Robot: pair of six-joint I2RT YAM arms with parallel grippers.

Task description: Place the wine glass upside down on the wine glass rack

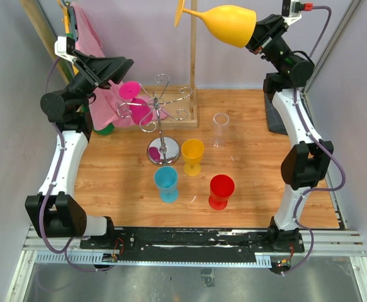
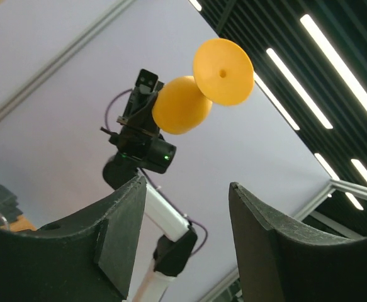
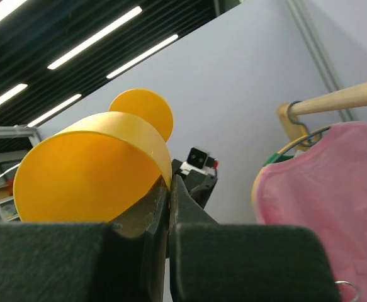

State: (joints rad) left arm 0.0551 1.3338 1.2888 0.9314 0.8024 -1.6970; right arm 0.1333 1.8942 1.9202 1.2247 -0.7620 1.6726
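Observation:
High at the back right, my right gripper (image 1: 254,39) is shut on the rim of a yellow-orange wine glass (image 1: 227,24), which lies sideways in the air with its foot pointing left. In the right wrist view the bowl (image 3: 89,176) fills the left side, its wall pinched between the fingers of that gripper (image 3: 170,182). My left gripper (image 1: 123,66) is raised at the back left, open and holding nothing. Its wrist view looks between the spread jaws of the left gripper (image 2: 186,185) at the held glass (image 2: 183,104). The silver wine glass rack (image 1: 162,116) stands mid-table, with a magenta glass (image 1: 136,104) at its left arms.
Yellow (image 1: 192,154), blue (image 1: 166,182) and red (image 1: 221,190) glasses stand in front of the rack, and a clear glass (image 1: 220,129) to its right. A wooden frame (image 1: 194,63) rises behind the rack. A pink cloth (image 1: 85,38) hangs at the back left.

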